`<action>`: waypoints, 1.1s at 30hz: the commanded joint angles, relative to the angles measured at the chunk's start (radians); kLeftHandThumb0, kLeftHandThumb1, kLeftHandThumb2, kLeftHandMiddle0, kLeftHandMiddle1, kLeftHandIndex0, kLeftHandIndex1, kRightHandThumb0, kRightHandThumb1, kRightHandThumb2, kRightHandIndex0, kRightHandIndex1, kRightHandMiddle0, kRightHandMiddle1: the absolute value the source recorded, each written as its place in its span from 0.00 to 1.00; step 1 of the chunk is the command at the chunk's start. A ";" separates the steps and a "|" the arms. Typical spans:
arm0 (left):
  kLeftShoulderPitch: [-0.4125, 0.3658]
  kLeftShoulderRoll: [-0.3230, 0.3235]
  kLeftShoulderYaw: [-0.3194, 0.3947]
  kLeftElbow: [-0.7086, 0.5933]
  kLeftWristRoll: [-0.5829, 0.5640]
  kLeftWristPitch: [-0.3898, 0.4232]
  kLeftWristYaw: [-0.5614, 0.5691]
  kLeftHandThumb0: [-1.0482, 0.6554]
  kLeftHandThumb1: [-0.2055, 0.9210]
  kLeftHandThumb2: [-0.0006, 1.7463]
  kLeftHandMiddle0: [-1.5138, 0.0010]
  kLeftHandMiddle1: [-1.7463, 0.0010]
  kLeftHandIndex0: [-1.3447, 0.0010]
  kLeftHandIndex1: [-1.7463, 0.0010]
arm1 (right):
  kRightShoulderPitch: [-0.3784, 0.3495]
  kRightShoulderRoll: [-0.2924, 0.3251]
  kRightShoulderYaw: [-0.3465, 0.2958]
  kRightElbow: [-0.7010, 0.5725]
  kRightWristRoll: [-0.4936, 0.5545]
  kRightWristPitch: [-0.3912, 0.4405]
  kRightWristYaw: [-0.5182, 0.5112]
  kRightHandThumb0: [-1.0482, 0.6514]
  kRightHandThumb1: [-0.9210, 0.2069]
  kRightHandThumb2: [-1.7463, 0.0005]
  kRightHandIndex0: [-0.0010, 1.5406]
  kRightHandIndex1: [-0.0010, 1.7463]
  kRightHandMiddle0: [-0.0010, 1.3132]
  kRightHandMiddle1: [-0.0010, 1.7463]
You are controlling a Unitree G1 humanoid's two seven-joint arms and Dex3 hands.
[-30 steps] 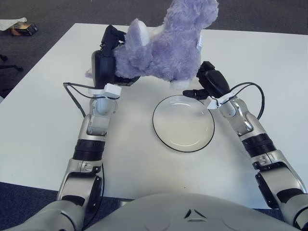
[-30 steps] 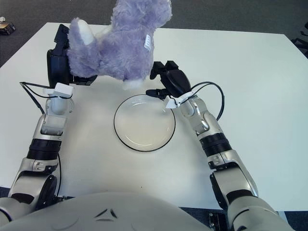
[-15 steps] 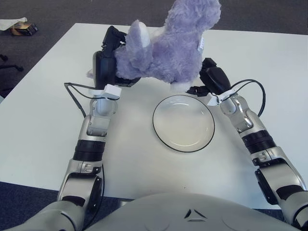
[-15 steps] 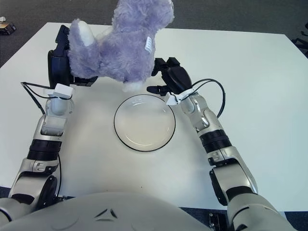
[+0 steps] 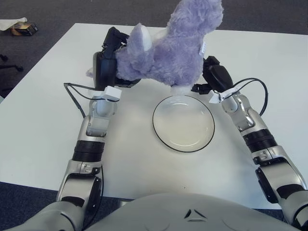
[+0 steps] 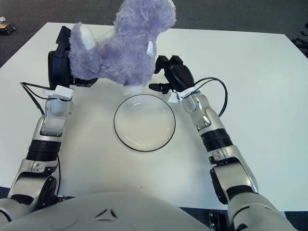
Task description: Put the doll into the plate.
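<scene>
On the white table [image 5: 43, 120] over dark carpet, the left hand [image 5: 107, 67] grips the purple doll [image 5: 168, 48] above the plate [image 5: 183, 123] — right hand [image 6: 174, 77] beside it, fingers spread, grip contact hidden by fur.

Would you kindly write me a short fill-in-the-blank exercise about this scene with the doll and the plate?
1. The fur of the doll is ____.
2. The plate holds ____.
3. The hand gripping the doll is the ____ hand.
4. The right hand shows beside the doll on its ____ side.

Missing words: purple; nothing; left; right
</scene>
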 commanded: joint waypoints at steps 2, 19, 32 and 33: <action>0.003 0.011 0.007 -0.002 0.020 -0.019 0.014 0.61 0.13 1.00 0.41 0.00 0.50 0.00 | -0.037 -0.014 -0.018 0.006 0.013 0.014 0.000 0.41 0.00 0.70 0.03 0.85 0.14 1.00; 0.020 0.002 -0.041 0.078 0.006 -0.057 -0.018 0.61 0.13 1.00 0.41 0.00 0.51 0.00 | -0.231 -0.030 -0.078 0.254 0.051 0.152 -0.027 0.41 0.00 0.70 0.03 0.95 0.14 1.00; 0.016 0.008 -0.048 0.110 0.011 -0.064 -0.043 0.61 0.11 1.00 0.39 0.03 0.50 0.00 | -0.277 -0.032 -0.081 0.492 0.100 0.145 -0.046 0.41 0.00 0.71 0.08 0.94 0.15 1.00; 0.016 0.009 -0.048 0.113 0.013 -0.065 -0.042 0.61 0.11 1.00 0.39 0.03 0.49 0.00 | -0.283 -0.032 -0.080 0.512 0.105 0.139 -0.046 0.41 0.00 0.71 0.08 0.94 0.15 1.00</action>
